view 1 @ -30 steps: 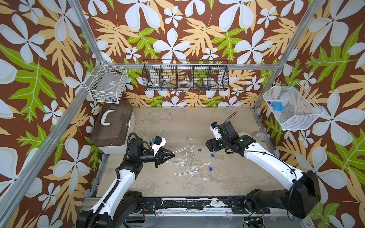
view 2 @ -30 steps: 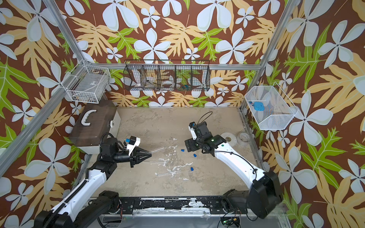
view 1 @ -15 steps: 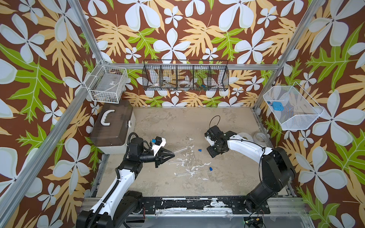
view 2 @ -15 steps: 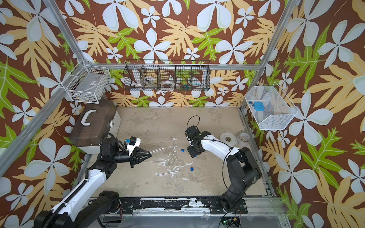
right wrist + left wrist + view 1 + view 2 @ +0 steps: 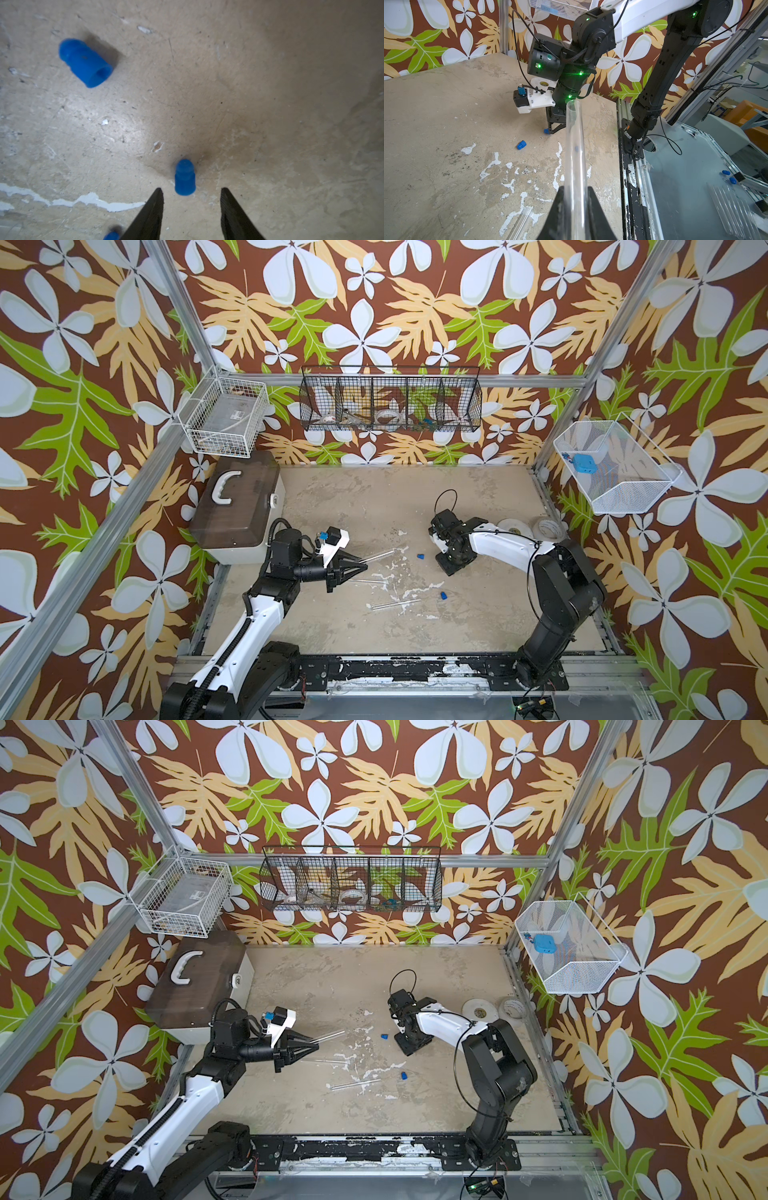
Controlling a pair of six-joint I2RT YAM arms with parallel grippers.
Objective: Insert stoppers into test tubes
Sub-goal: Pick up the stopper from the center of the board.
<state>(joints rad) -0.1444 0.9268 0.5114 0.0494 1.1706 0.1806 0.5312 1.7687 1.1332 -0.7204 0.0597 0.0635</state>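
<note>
My left gripper (image 5: pixel 365 566) (image 5: pixel 317 1043) (image 5: pixel 575 188) is shut on a clear test tube (image 5: pixel 380 556) (image 5: pixel 574 145), held above the table with its open mouth pointing towards the right arm. Two more test tubes (image 5: pixel 365 580) (image 5: pixel 395 604) lie on the table. My right gripper (image 5: pixel 191 189) (image 5: pixel 550 132) points down at the table, open. A blue stopper (image 5: pixel 185 177) (image 5: pixel 546 131) lies just ahead of its fingertips, untouched. In both top views the arm hides this stopper. Two other stoppers (image 5: pixel 420 556) (image 5: pixel 443 595) lie loose; one of them (image 5: pixel 86 62) is beside the gripper.
A brown lidded box (image 5: pixel 237 506) stands at the back left. Two white tape rolls (image 5: pixel 513 526) (image 5: pixel 546 526) lie at the right edge. Wire baskets hang on the walls, one (image 5: pixel 615 464) holding a flat blue square (image 5: pixel 584 462).
My right arm has folded in and lowered its gripper over a stopper, and its jaws have narrowed. The left gripper and its tube have stayed in place.
</note>
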